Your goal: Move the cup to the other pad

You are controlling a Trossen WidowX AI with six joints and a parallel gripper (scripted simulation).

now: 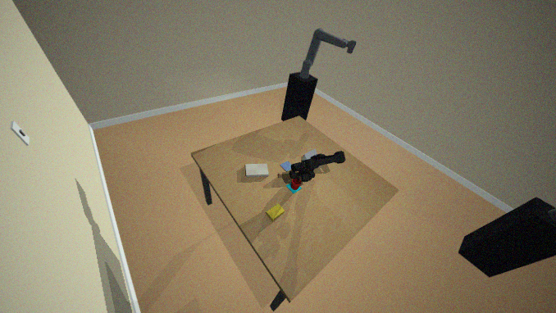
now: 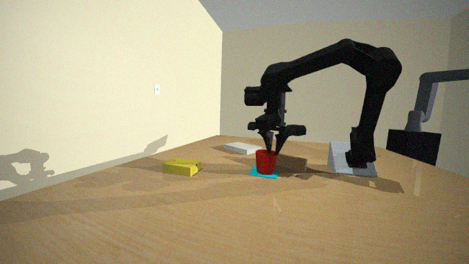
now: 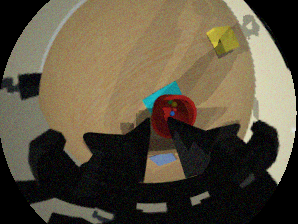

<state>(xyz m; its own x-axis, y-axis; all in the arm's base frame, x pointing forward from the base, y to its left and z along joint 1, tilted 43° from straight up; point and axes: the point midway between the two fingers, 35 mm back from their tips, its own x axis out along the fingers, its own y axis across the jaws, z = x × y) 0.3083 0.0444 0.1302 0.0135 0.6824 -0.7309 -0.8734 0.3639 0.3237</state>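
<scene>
The red cup (image 1: 295, 186) (image 2: 265, 163) (image 3: 187, 114) stands upright on the cyan pad (image 1: 293, 191) (image 2: 254, 172) (image 3: 159, 96). Several marbles show inside it in the wrist view, green, yellowish and blue (image 3: 172, 113). My gripper (image 2: 273, 153) (image 3: 158, 120) points down at the cup's rim and is partly open. One fingertip is over the cup's mouth and the other is outside the wall, with a gap between wall and fingers. Whether a finger still touches the wall is hard to tell. The blue pad (image 1: 285, 165) (image 3: 163, 159) is bare.
A yellow block (image 1: 275, 212) (image 2: 180, 168) (image 3: 223, 40) lies on the table to one side. A white box (image 1: 257, 170) (image 2: 241, 148) lies farther back. A brown block (image 2: 294, 164) is just behind the cup. A grey wedge (image 1: 310, 154) (image 2: 337, 157) stands by the arm's base.
</scene>
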